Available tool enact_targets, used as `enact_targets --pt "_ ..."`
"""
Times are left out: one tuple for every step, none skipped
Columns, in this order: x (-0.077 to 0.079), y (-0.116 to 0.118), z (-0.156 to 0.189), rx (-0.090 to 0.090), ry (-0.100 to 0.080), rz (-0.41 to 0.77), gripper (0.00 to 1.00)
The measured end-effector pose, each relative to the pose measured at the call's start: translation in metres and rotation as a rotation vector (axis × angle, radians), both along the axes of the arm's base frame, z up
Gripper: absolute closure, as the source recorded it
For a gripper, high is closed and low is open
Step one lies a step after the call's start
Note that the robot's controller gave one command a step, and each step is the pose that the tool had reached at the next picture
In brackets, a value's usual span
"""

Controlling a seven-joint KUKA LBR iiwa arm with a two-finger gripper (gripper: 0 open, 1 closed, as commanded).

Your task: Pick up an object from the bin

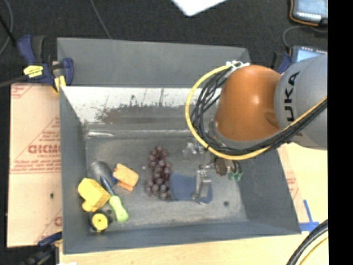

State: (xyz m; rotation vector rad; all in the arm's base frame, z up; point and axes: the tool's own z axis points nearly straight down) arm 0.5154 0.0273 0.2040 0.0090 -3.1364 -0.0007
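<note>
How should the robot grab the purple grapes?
Probably from straight above, pinching across the upper half of the grapes. The bunch lies flat, long and narrow, so its width suits a pinch. Its upper end looks free, while a blue thing crowds its lower right.

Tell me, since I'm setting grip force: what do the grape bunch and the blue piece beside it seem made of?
The grape bunch looks like moulded plastic: dark purple beads, slightly glossy. The blue piece seems foam or cloth, unclear which: flat, matte.

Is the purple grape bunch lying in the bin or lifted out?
In the bin: the grape bunch lies on the bin floor, beside the blue thing under the gripper.
</note>
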Motion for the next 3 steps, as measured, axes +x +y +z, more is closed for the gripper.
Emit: enact_targets --pt "0.002 0.000 0.004 0.001 -0.008 -0.001 0.00" --pt "0.009 0.000 -0.020 0.001 -0.019 -0.004 0.00" --pt "0.014 -0.003 -0.099 0.002 -0.013 -0.137 0.00"
